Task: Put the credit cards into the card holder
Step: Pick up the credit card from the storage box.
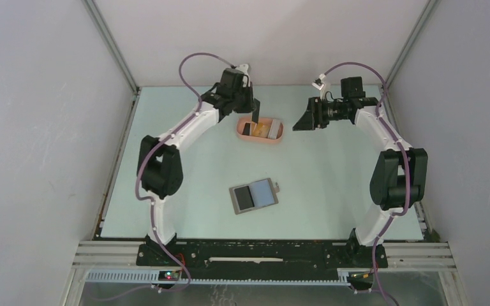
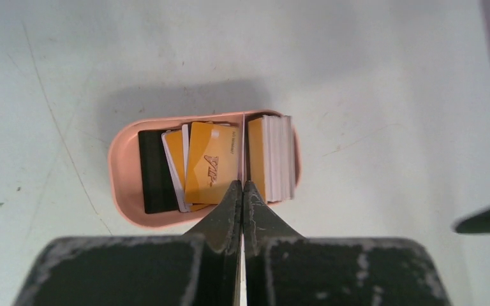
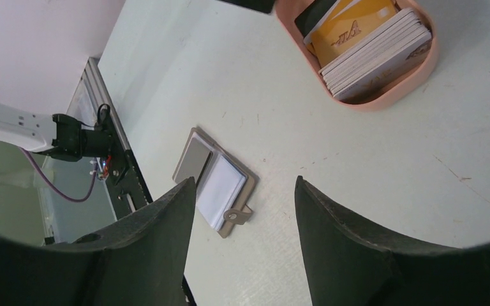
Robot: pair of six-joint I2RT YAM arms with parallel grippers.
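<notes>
Left gripper (image 2: 243,186): jaws pressed together, tips directly over the near rim of the pink tray (image 2: 122,172). A thin pale line runs from the tips across the tray; cannot tell whether it is a pinched card.
Credit cards (image 2: 212,162): in the tray just beyond those tips, black, orange and a white-edged stack.
Right gripper (image 3: 245,181): jaws wide, nothing between them, above the table (image 1: 332,185).
Card holder (image 3: 236,215): lying open below this gripper, beside its left finger in the wrist view.
</notes>
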